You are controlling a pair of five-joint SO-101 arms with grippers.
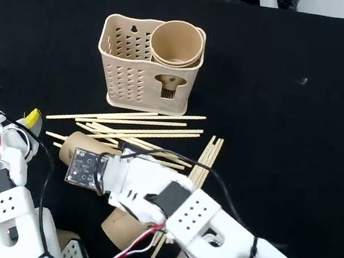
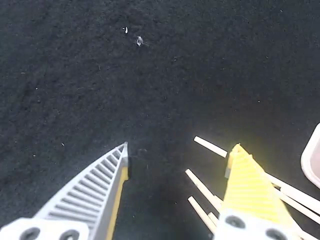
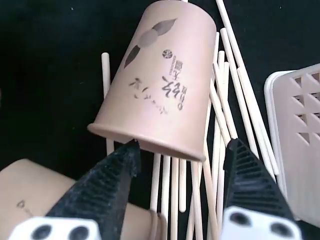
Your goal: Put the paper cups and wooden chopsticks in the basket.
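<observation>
Just in front of the basket (image 1: 134, 79), a paper cup (image 3: 165, 85) lies on its side across the scattered wooden chopsticks (image 1: 140, 128), with its open mouth toward the right end effector (image 3: 182, 147). That end effector is spread wide and grips nothing, one finger at each side of the cup's rim. I judge it is lined up to pinch the rim, since a cup lying down offers little else to take hold of. Stacked cups (image 1: 177, 40) already sit in one compartment of the basket, and the other compartment looks free for the sticks. A second paper cup (image 3: 30, 195) lies close beside one of the right arm's fingers and could be nudged if they close. The chopsticks under the first cup may shift or lift with it. Off to the side, the left end effector (image 2: 180, 146) hangs open and empty over the black table (image 2: 75, 75), with a few chopstick ends just beside its yellow finger (image 2: 247, 185).
</observation>
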